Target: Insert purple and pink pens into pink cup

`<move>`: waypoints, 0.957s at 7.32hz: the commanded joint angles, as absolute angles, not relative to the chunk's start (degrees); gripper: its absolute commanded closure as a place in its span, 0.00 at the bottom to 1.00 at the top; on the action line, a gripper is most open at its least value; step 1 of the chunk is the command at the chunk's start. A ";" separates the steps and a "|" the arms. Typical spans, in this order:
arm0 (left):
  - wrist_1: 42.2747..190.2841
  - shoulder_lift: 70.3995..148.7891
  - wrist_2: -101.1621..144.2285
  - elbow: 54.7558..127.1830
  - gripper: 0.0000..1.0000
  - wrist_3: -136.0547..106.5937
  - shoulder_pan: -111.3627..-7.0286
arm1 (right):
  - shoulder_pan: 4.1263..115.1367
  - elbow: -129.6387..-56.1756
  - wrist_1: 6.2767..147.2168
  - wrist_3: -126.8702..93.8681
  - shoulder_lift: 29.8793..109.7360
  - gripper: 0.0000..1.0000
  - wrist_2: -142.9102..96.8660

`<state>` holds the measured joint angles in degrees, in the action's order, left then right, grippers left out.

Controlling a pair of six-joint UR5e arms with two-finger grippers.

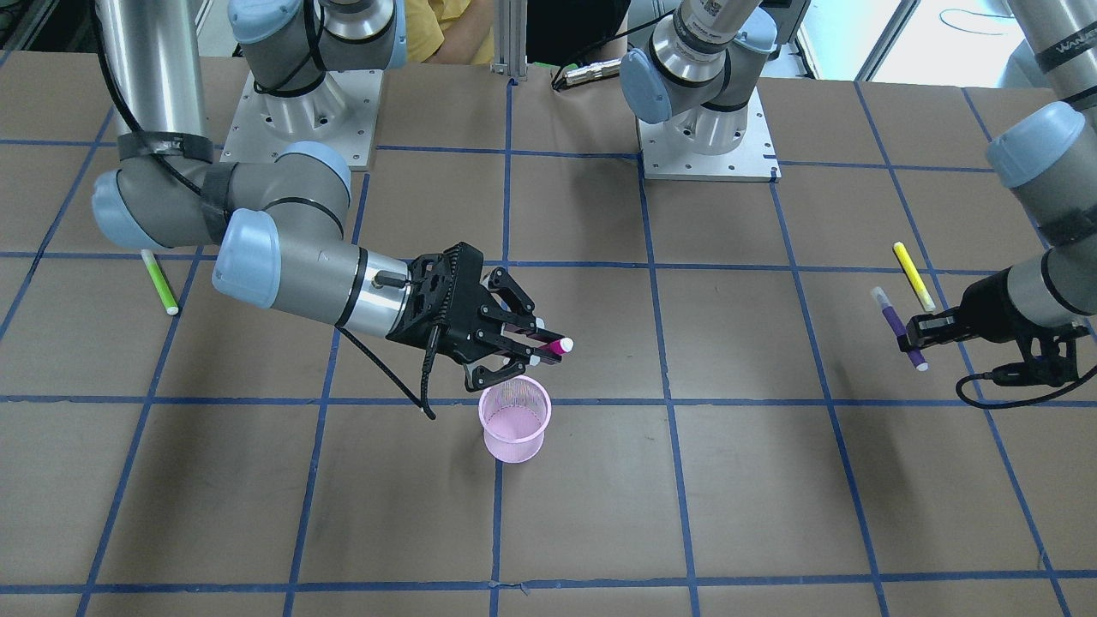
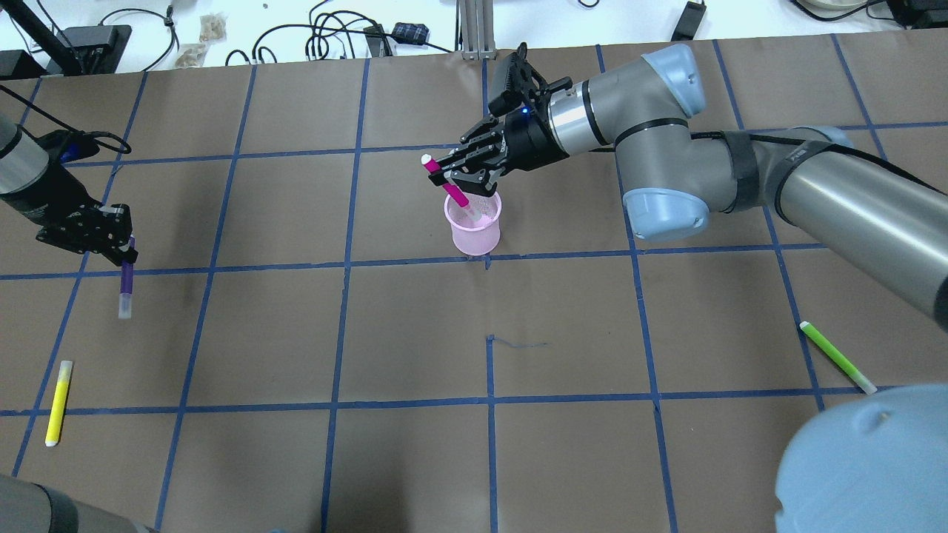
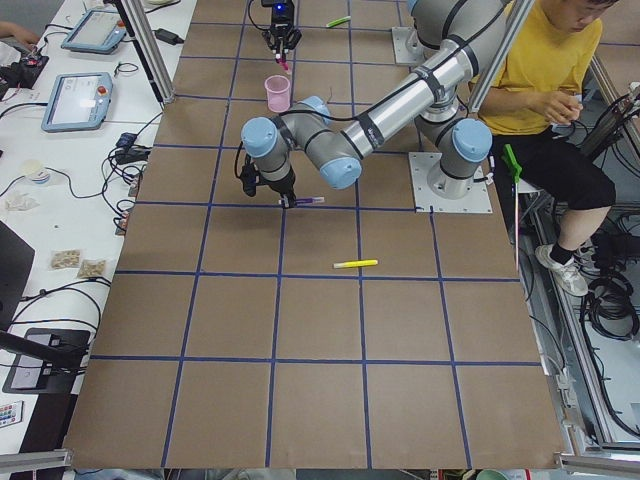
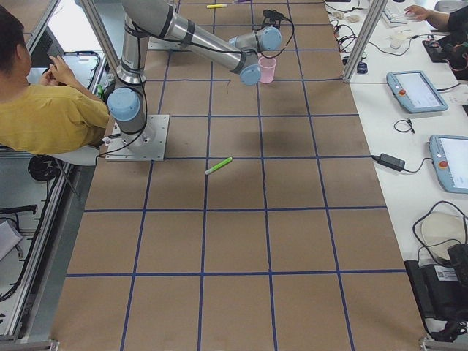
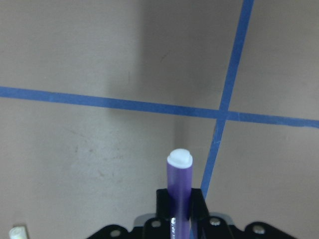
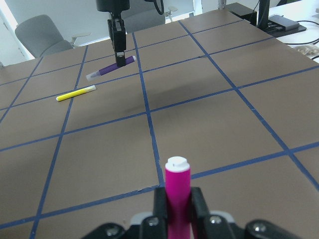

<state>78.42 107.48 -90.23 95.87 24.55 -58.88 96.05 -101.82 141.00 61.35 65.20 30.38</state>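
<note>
The pink cup (image 2: 474, 226), pale mesh, stands near the table's middle (image 1: 514, 420). My right gripper (image 2: 448, 176) hovers just over its rim, shut on the pink pen (image 2: 453, 185). The pen is tilted, its upper white end away from the cup and its lower end pointing into the cup's mouth. In the right wrist view the pink pen (image 6: 177, 199) stands between the fingers. Far off at the table's side, my left gripper (image 2: 127, 252) is shut on the purple pen (image 2: 126, 285), held above the table (image 5: 178, 189).
A yellow pen (image 2: 58, 402) lies near the left gripper. A lime-green pen (image 2: 837, 357) lies on the right arm's side. The arm bases (image 1: 707, 128) are bolted at the table's robot edge. A person in a yellow shirt (image 3: 545, 70) sits behind them.
</note>
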 commanded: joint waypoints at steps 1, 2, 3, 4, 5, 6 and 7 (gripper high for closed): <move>80.06 105.39 -92.10 94.58 1.00 24.61 -60.56 | 96.15 -99.16 146.67 61.17 58.56 1.00 30.24; 82.24 104.60 -93.68 93.18 1.00 24.78 -60.03 | 96.15 -98.10 146.60 61.08 58.27 1.00 30.50; 84.79 103.89 -94.39 91.16 1.00 24.79 -60.29 | 96.15 -98.00 146.60 60.91 58.45 1.00 30.59; 86.47 103.63 -94.48 89.92 1.00 24.79 -60.21 | 96.15 -98.26 146.43 60.39 58.62 0.62 31.11; 86.92 103.28 -94.92 89.39 1.00 25.31 -59.86 | 96.15 -98.26 146.34 57.94 58.54 0.01 31.46; 87.71 103.27 -95.62 88.78 1.00 25.57 -59.85 | 96.15 -98.17 146.16 57.75 58.71 0.00 31.64; 87.80 103.18 -95.62 88.68 1.00 25.58 -60.03 | 95.89 -97.65 145.99 57.40 59.49 0.00 35.30</move>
